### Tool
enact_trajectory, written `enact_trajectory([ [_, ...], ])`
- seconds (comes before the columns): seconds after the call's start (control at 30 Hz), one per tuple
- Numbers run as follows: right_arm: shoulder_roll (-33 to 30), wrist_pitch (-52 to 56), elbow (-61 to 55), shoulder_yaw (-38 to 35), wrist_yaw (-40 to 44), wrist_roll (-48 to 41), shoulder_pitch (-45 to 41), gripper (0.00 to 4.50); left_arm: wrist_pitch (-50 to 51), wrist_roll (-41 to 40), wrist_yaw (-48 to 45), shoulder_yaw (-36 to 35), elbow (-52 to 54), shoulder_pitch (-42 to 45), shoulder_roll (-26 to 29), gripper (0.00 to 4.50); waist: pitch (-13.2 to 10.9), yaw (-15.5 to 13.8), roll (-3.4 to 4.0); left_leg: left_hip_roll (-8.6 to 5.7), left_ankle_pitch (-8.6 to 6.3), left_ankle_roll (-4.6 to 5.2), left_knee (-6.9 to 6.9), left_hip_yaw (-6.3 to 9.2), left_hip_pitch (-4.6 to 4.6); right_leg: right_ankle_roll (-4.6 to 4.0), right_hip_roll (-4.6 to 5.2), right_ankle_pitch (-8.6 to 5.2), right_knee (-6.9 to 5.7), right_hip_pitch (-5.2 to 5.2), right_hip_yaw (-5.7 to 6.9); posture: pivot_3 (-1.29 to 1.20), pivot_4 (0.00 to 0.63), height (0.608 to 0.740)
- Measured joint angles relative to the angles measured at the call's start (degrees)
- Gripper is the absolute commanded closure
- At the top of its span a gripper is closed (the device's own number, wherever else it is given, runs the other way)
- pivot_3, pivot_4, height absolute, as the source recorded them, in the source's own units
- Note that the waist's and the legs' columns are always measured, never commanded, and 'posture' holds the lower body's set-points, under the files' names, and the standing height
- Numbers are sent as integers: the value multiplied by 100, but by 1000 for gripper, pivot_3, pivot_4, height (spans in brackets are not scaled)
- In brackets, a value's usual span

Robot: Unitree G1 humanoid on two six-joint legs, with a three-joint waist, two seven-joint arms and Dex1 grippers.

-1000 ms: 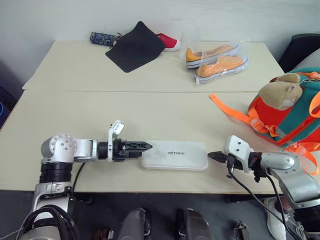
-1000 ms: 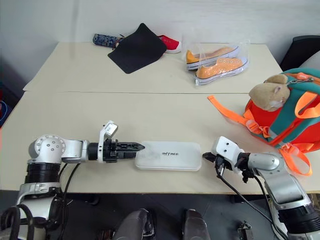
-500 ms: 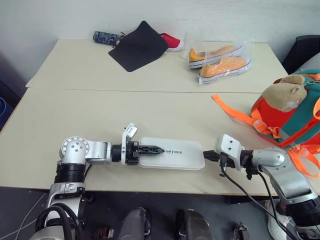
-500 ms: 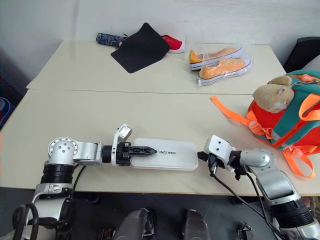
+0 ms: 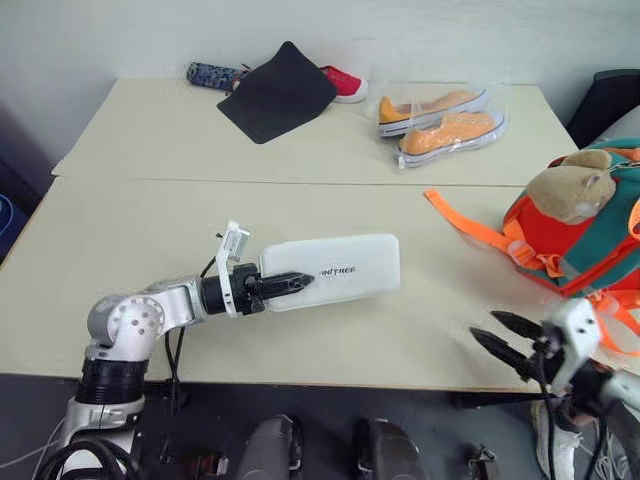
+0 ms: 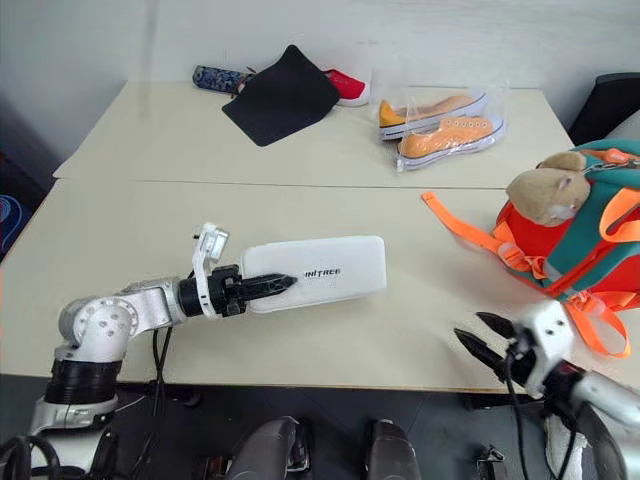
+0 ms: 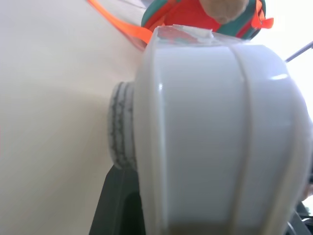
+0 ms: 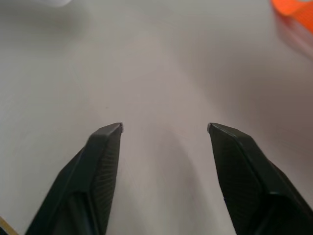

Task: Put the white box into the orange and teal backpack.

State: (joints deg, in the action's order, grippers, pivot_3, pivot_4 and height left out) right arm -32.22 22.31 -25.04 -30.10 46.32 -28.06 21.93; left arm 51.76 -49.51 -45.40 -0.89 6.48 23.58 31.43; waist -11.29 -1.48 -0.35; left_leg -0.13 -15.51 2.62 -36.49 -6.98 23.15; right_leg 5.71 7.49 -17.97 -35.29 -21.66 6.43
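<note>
The white box [image 5: 335,268], a flat oblong case with dark lettering, is lifted off the table and tilted, its left end clamped in my left gripper [image 5: 285,283]. In the left wrist view the white box [image 7: 220,127] looms close between the fingers, with the backpack behind it. The orange and teal backpack [image 5: 575,235], with a tan plush animal on top, stands at the right edge of the table. My right gripper [image 5: 507,338] hovers open over the table's front edge, below the backpack; its fingers [image 8: 105,161] are spread apart above bare tabletop.
A long orange strap [image 5: 468,222] trails from the backpack across the table. At the back lie a clear bag with orange sneakers [image 5: 440,118], a black mat [image 5: 275,92], a red shoe [image 5: 340,82] and a patterned pouch [image 5: 210,74].
My left gripper closed on the box's left end and lifted it off the table, tilting it. My right gripper drew back from the box's right end toward the front right and opened.
</note>
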Motion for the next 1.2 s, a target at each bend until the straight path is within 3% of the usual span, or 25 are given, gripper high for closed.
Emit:
enact_trajectory([
  [0.1,841,-960,17,-717,-363,87,456,28,-1103,590,-757,231,-104,24,-103,3273,0,-25,0,-1,6,-9,25,-4,2,0,0,0,12,-11,-2,0,150,740],
  [0.27,1039,-1818,477,-1678,-605,19,752,28,-2000,921,-1625,240,-274,321,-133,3273,1,59,3,-2,2,4,35,-15,-3,1,-2,1,22,-12,-14,0,150,740],
  [0.47,316,-1794,1257,-1740,-580,-292,-126,28,-2257,1260,-1857,391,-391,306,-160,3273,-1,175,6,0,20,26,24,-14,-12,1,0,1,-7,-11,-15,0,150,740],
  [0.67,-748,-1679,2609,-870,-305,-151,-1985,28,-1874,1085,-1670,292,-257,275,-259,3273,-6,155,12,-1,44,62,17,-6,-5,1,3,0,-18,-14,-8,0,150,740],
  [0.77,-1059,-1511,3443,-466,-96,-122,-2872,553,-1246,511,-1299,-159,-144,368,-279,3273,-7,137,12,-1,48,68,3,7,4,1,5,0,-26,-13,5,0,150,740],
  [0.93,-1017,-1709,3997,103,226,-11,-3680,2276,-529,-327,-633,-963,64,492,-271,3273,-7,158,12,0,47,74,-35,14,3,1,4,0,-30,9,17,0,150,740],
  [1.13,-710,-1708,3536,774,452,0,-3802,4465,-222,-757,-15,-1435,247,176,-303,3273,-8,172,12,1,38,73,-48,17,4,1,3,0,-35,12,14,0,150,740],
  [1.2,-423,-1606,3086,1222,491,-6,-3926,4465,-125,-1004,305,-1755,251,119,-292,3273,-8,224,11,12,35,64,-49,16,4,1,-4,0,-36,8,11,0,150,740],
])
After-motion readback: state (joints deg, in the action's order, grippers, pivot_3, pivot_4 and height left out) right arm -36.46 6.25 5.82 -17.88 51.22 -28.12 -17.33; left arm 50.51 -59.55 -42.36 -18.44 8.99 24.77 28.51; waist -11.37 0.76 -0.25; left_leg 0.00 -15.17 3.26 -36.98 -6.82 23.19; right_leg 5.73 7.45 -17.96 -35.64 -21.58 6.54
